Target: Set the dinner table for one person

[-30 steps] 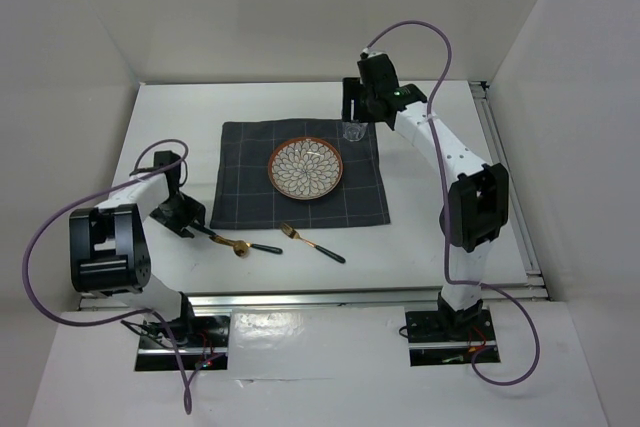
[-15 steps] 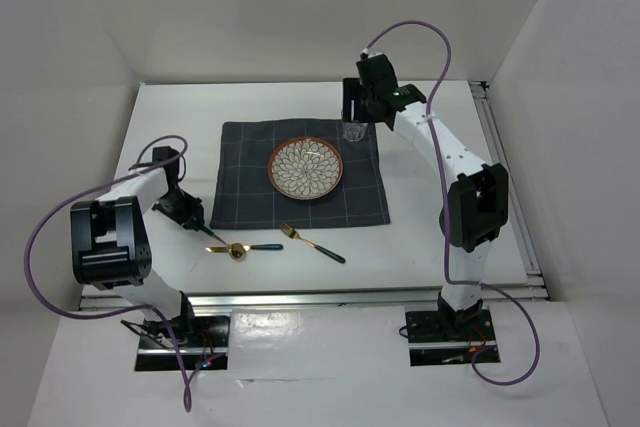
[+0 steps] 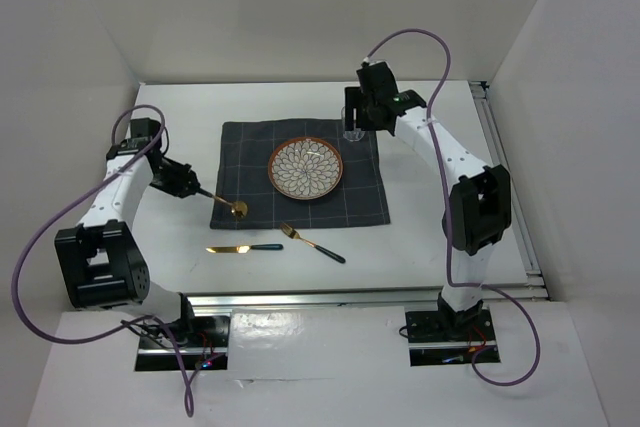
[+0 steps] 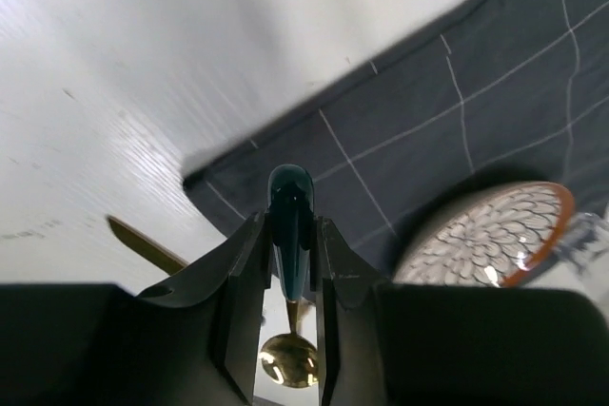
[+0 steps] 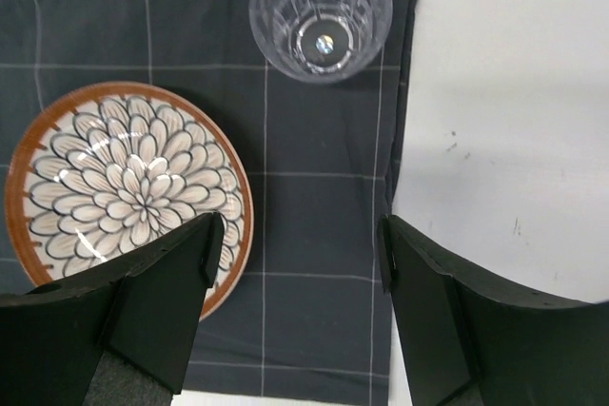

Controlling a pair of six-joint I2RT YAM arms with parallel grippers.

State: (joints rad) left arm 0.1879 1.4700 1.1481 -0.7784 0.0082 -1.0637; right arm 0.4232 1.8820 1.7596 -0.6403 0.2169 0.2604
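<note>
My left gripper (image 3: pixel 188 185) is shut on the teal handle of a gold-bowled spoon (image 3: pixel 236 209) and holds it in the air over the front left corner of the dark checked placemat (image 3: pixel 360 202). In the left wrist view the spoon (image 4: pixel 290 225) sits between the closed fingers, bowl hanging below. A flower-patterned plate (image 3: pixel 305 168) lies mid-mat, and a clear glass (image 3: pixel 352 131) stands at the mat's far right corner. My right gripper (image 3: pixel 357 115) hovers open above the glass (image 5: pixel 321 9), nothing between its fingers. All of this rests on the white dinner table (image 3: pixel 440 237).
A gold knife with a dark handle (image 3: pixel 245 248) and a gold fork with a dark handle (image 3: pixel 312 243) lie on the bare table in front of the mat. Metal rails (image 3: pixel 505 177) run along the right and near edges. White walls enclose the table.
My left gripper closed on the spoon, lifted it off the table and carried it back to the mat's corner. The knife stayed put. The right gripper barely shifted.
</note>
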